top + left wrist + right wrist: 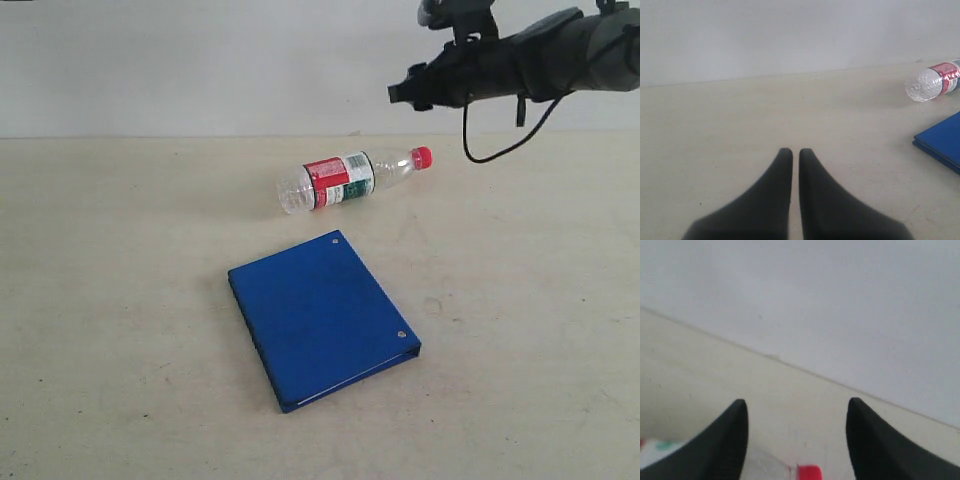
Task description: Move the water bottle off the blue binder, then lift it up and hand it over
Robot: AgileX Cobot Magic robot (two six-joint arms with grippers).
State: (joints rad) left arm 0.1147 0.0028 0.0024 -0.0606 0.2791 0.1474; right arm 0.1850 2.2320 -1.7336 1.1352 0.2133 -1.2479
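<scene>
Water bottle (340, 180) lies on the counter (120, 300), at 12 o'clock of the blue binder (320, 315).
Our right hand (798, 401) gapes over its cap (421, 156), left hand (795, 151) closed; seemingly empty, light, slick, so we grip mid-label.

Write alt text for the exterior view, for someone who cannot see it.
A clear water bottle with a red cap lies on its side on a beige table, just beyond a closed blue binder, not touching it. A dark robot gripper hangs above the cap end.
</scene>
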